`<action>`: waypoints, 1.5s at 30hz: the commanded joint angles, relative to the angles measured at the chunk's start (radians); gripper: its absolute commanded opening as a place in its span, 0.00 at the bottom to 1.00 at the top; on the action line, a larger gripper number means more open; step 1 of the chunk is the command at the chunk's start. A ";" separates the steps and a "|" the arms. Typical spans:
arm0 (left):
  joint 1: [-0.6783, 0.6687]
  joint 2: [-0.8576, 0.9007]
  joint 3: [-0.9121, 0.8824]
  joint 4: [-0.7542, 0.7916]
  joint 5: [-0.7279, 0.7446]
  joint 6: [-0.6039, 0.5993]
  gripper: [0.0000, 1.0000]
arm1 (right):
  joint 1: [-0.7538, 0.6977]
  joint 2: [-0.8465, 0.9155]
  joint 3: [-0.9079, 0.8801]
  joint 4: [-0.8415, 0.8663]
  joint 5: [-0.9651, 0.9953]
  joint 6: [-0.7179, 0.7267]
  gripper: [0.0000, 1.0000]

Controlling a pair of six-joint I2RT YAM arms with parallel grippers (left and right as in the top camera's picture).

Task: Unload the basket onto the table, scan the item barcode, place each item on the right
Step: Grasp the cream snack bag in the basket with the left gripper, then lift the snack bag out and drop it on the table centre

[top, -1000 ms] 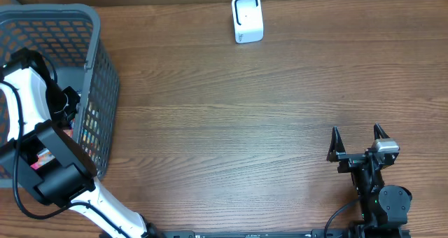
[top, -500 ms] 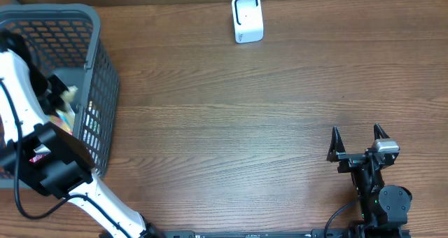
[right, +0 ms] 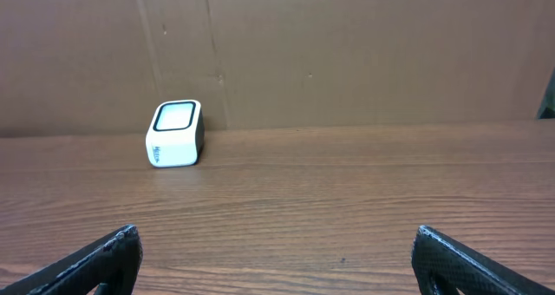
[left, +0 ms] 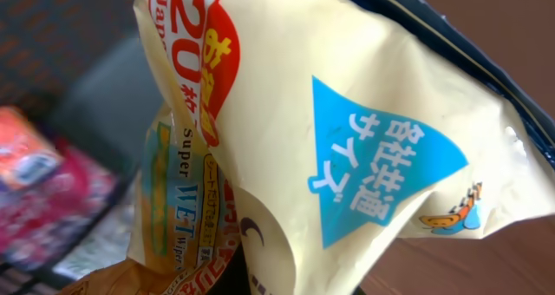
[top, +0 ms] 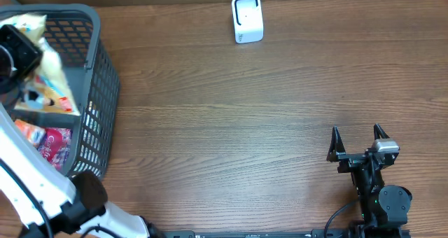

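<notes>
A cream and orange wipes packet, the item, hangs above the grey basket at the far left. My left gripper is shut on its middle. In the left wrist view the packet fills the frame with blue and red print, and my fingers are hidden behind it. No barcode shows on it. The white scanner stands at the back of the table, also seen in the right wrist view as the scanner. My right gripper rests open at the front right, its jaws wide apart over bare wood.
Inside the basket lie a red packet and an orange one. A brown cardboard wall backs the table behind the scanner. Wooden tabletop stretches between basket, scanner and right arm.
My left gripper closed on the packet down in the basket and has lifted it up above the rim. The right arm has not moved.
</notes>
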 commanded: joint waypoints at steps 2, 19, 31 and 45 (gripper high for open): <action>-0.172 -0.046 0.022 0.003 0.141 0.032 0.04 | -0.002 -0.007 -0.010 0.006 -0.005 0.003 1.00; -0.880 0.240 -0.175 0.055 -0.262 -0.235 0.04 | -0.002 -0.007 -0.010 0.005 -0.005 0.003 1.00; -1.041 0.590 -0.175 0.084 -0.172 -0.302 0.04 | -0.002 -0.007 -0.010 0.005 -0.005 0.003 1.00; -1.031 0.603 -0.012 0.003 -0.092 -0.219 0.40 | -0.002 -0.007 -0.010 0.006 -0.005 0.003 1.00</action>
